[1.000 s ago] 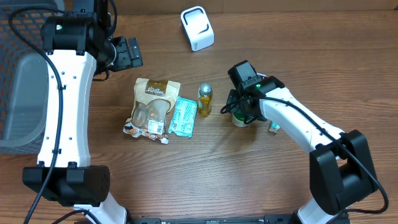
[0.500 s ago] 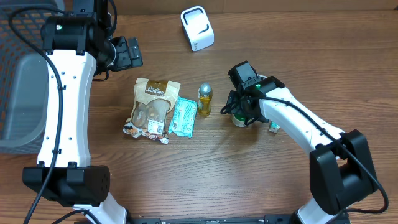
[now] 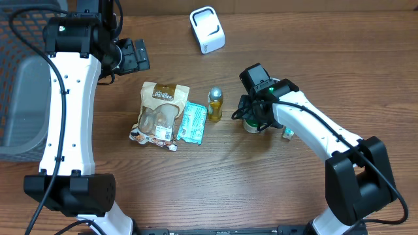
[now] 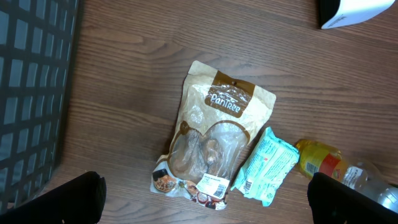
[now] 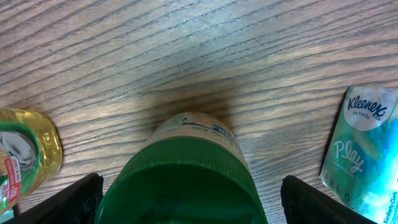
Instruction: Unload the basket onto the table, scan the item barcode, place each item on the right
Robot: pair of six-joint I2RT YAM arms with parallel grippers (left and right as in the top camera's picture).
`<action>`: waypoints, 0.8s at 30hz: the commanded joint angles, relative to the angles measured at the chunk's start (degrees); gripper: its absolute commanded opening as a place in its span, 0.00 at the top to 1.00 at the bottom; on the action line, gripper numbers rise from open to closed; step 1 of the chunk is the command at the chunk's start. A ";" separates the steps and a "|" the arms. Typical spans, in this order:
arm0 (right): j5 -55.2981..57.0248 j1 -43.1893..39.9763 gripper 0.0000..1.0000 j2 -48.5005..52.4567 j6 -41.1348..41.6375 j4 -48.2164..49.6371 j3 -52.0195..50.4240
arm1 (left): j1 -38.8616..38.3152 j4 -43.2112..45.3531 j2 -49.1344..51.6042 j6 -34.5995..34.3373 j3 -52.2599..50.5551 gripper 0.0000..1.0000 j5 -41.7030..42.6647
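Note:
A jar with a green ribbed lid (image 5: 186,180) stands on the wooden table, seen in the overhead view as the jar (image 3: 249,125) right of centre. My right gripper (image 5: 199,200) is straight above it, open, one finger (image 5: 78,199) on each side of the lid; a gap shows on the right side. My left gripper (image 4: 211,202) is open and empty, high over a brown snack pouch (image 4: 214,137) whose white barcode label (image 4: 214,182) faces up. The white scanner (image 3: 207,29) stands at the back.
A teal packet (image 3: 192,122) lies right of the pouch. A yellow bottle (image 3: 215,104) stands close to the jar's left. A Kleenex tissue pack (image 5: 357,152) lies close on the jar's right. A dark mesh basket (image 3: 19,104) takes up the left edge.

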 commanded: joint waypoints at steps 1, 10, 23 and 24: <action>0.42 -0.22 0.12 -0.26 -0.44 0.13 1.49 | 0.00 0.07 0.09 0.63 0.85 0.00 0.31; 0.42 -0.22 0.12 -0.26 -0.44 -0.09 1.49 | 0.00 0.09 0.09 0.63 0.85 0.01 0.31; 0.42 -0.22 0.12 -0.26 -0.42 0.11 1.49 | 0.00 0.09 0.09 0.63 0.85 0.00 0.31; 0.42 -0.22 0.09 -0.26 -0.42 0.20 1.49 | 0.00 0.09 0.09 0.63 0.85 0.00 0.31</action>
